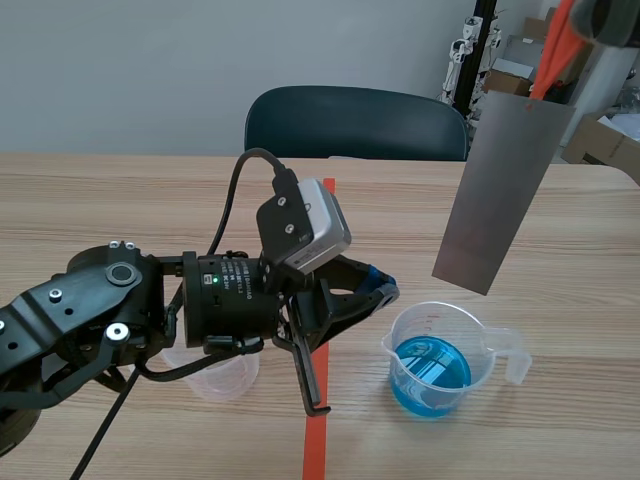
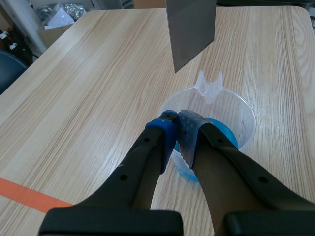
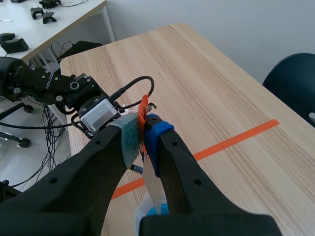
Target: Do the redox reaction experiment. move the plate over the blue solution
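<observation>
While left fingers (image 2: 167,135) clench empty, right fingers (image 3: 157,142) grasp the plate (image 1: 505,190) near the beaker (image 1: 484,350).

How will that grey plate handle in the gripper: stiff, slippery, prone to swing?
Probably stiff: the plate hangs flat with straight edges. Likely to swing or twist: the right gripper holds it only by the orange tab at its top, and it hangs tilted. Its smooth face looks slippery.

Print on left arm (image 1: 232,283): white, too small to read.
Marks on beaker (image 2: 244,123): red, at its 12 o'clock wall, illegible.
</observation>
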